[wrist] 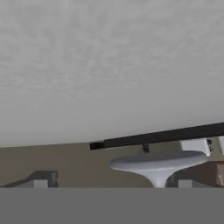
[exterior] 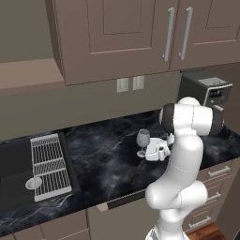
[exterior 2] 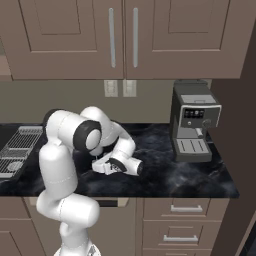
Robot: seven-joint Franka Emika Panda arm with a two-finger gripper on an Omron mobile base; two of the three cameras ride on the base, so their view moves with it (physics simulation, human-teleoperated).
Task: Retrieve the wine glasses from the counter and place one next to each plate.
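Nearest us in the hand view, the small clear stemmed wine glass (wrist: pixel 159 166) shows just its round foot and stem, between our wide-open, empty gripper (exterior: pixel 151 151). It stands upright on the black marble counter (exterior: pixel 108 164); the arm hides it from the right.

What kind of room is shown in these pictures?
A kitchen, rendered rather than real: a black marble counter under taupe wall cabinets, a coffee machine beside the wall, and a ribbed drainer.
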